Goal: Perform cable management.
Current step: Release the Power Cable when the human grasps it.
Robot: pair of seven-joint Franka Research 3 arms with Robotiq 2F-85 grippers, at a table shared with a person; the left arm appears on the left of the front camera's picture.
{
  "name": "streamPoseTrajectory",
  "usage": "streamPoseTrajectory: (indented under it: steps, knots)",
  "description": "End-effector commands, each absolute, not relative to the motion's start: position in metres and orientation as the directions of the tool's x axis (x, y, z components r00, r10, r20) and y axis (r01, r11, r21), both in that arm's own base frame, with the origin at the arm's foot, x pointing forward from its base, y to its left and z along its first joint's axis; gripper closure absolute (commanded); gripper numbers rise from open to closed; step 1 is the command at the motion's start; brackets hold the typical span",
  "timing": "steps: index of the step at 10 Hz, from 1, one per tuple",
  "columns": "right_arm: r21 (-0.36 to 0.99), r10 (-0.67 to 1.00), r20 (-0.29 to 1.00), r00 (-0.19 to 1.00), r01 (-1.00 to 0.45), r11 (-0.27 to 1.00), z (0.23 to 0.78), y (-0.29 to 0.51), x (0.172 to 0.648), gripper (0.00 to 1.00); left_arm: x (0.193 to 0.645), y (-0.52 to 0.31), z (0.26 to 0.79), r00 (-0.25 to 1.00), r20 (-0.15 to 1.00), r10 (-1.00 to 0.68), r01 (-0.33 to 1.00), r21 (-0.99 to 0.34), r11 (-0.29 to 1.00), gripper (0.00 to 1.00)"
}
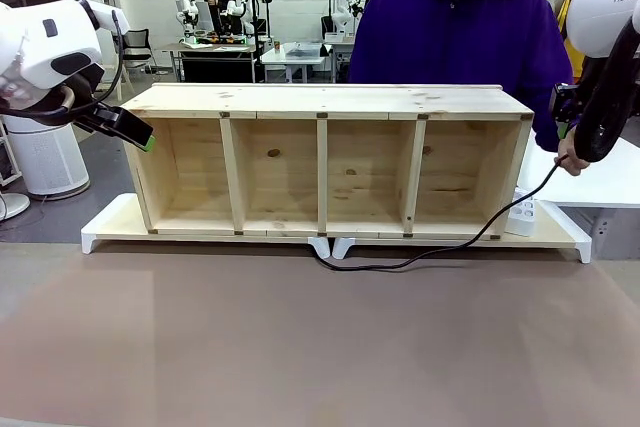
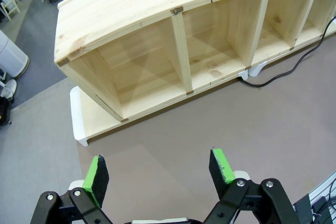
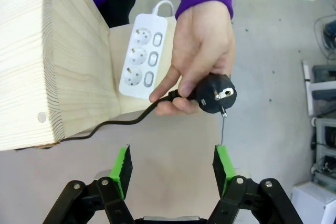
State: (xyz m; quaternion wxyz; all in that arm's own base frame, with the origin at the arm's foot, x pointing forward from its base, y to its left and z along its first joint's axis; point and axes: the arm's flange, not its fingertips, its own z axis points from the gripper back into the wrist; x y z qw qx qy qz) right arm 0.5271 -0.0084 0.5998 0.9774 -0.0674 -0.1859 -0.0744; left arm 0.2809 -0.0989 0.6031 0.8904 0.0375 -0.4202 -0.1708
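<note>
The cable [image 1: 430, 255] is a thin black cord. It runs from the front of the wooden shelf unit [image 1: 330, 102] across the table and up to the right. In the right wrist view a person's hand [image 3: 202, 45] holds the cable's black plug [image 3: 216, 94] just beyond my right gripper [image 3: 172, 167]. That gripper is open and holds nothing, and the plug is held slightly past its green pads. My left gripper [image 2: 158, 170] is open and empty, and hovers above the table off the shelf's left end [image 1: 145, 139]. The cable [image 2: 283, 72] also shows far right in the left wrist view.
A white power strip [image 3: 143, 56] lies on the white base board [image 1: 110, 227] beside the shelf's right end. The person in a purple top [image 1: 450, 37] stands behind the shelf. My right arm [image 1: 605, 97] hangs by the shelf's right end. Brown tabletop [image 1: 320, 347] stretches in front.
</note>
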Motion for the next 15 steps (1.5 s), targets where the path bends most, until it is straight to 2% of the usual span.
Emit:
streamPoseTrajectory:
  steps: [1,15]
  knots:
    - [-0.104,-0.121,0.375,0.919,0.171,0.980,0.6004,-0.0085,0.5267,0.20,0.2824,-0.0998,0.6028,0.579,0.742,-0.339,0.274,0.215,0.938,0.00]
    - [-0.104,-0.121,0.375,0.919,0.171,0.980,0.6004,-0.0085,0.5267,0.20,0.2824,-0.0998,0.6028,0.579,0.742,-0.339,0.274,0.215,0.938,0.00]
